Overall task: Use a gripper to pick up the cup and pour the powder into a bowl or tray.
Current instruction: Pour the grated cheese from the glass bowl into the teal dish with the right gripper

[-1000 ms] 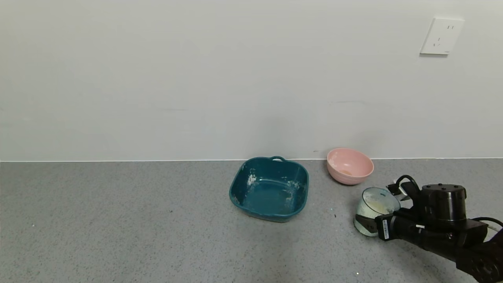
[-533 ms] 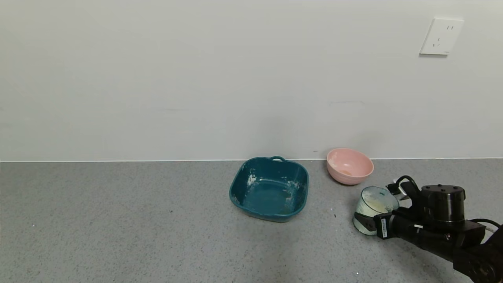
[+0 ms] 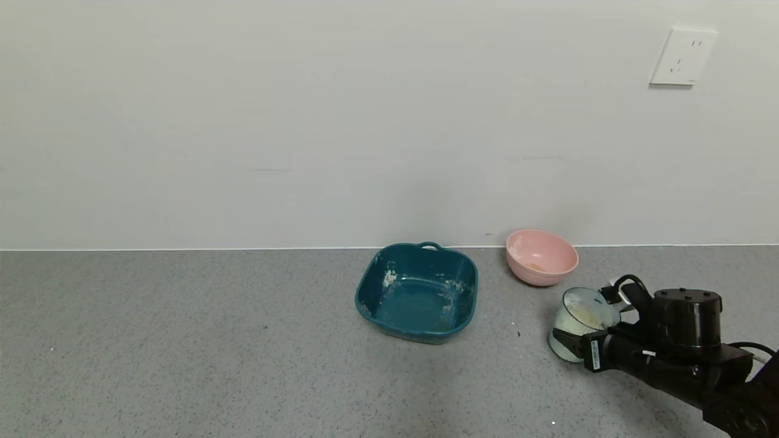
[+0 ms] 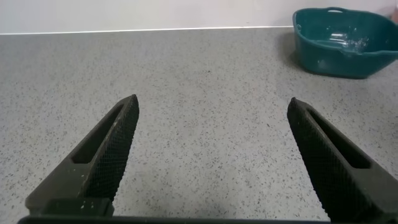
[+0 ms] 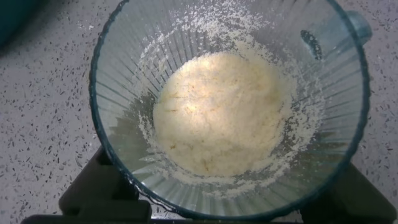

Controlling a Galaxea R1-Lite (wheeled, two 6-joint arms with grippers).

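Note:
The ribbed pale blue-green cup (image 3: 572, 328) is at the right, in front of the pink bowl, and is tilted a little. My right gripper (image 3: 585, 331) is shut on the cup, one finger on each side of its wall. The right wrist view looks down into the cup (image 5: 124, 155), with clumpy off-white powder (image 5: 224, 112) in its base and my right gripper (image 5: 227, 202) clamped round it. The dark teal basin (image 3: 365, 286) stands to the cup's left with white smears on its walls. My left gripper (image 4: 212, 102) is open and empty over bare counter; the basin (image 4: 339, 53) lies farther off.
A round pink bowl (image 3: 540, 257) stands by the wall just behind the cup. The grey speckled counter (image 3: 182, 340) ends at a white wall with a socket (image 3: 683, 56). A few powder specks lie on the counter between basin and cup.
My right gripper has barely moved with the cup in it. The basin and the pink bowl have not moved.

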